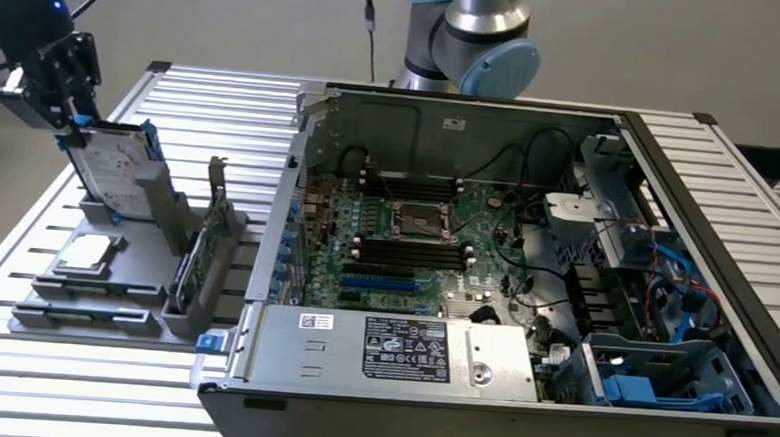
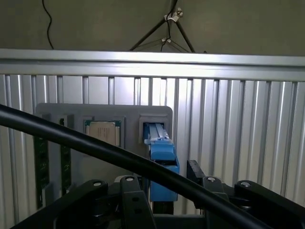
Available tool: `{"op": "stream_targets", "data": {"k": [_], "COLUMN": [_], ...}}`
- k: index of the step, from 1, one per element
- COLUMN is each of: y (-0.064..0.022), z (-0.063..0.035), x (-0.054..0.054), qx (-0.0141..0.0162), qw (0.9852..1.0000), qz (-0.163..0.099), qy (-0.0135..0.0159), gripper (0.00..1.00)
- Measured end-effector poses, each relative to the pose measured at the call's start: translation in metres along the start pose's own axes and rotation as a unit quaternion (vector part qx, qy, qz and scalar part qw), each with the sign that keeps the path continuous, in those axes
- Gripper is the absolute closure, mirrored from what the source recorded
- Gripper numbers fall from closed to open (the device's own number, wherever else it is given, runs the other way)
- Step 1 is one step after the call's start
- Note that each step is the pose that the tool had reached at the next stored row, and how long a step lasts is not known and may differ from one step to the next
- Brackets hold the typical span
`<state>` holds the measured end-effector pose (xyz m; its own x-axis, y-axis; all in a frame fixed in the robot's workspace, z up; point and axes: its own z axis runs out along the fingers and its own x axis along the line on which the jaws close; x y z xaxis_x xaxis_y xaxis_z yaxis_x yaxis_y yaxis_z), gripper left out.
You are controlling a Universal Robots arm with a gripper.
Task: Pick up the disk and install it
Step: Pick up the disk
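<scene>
Silver-grey hard drive in blue plastic carrier (image 1: 109,169) stands upright in grey plastic holder (image 1: 92,308) on ribbed aluminium table (image 1: 209,99), exterior view's left. Black claw (image 1: 70,118) straddles its top edge, jaws wide, not clamped.

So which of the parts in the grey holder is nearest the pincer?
The disk, the blue-framed drive standing upright: the pincer straddles its top edge. The silver chip lies flat and the green card stands further off.

You had open computer case (image 1: 449,121) at frame centre on slatted table (image 1: 209,99); motherboard (image 1: 415,250) lay inside. Grey holder (image 1: 91,318) at lower left carried square silver chip (image 1: 84,255), upright green card (image 1: 199,254).
</scene>
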<state>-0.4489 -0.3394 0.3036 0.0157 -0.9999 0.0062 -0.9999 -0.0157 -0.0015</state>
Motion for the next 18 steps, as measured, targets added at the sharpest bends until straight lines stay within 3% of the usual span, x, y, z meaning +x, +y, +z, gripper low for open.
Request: {"op": "stream_targets", "data": {"k": [18], "y": [0.002], "z": [0.0154], "x": [0.0], "qx": [0.0], "qw": [1.0], "qz": [0.0], "qy": [-0.0042], "gripper": [0.52]}}
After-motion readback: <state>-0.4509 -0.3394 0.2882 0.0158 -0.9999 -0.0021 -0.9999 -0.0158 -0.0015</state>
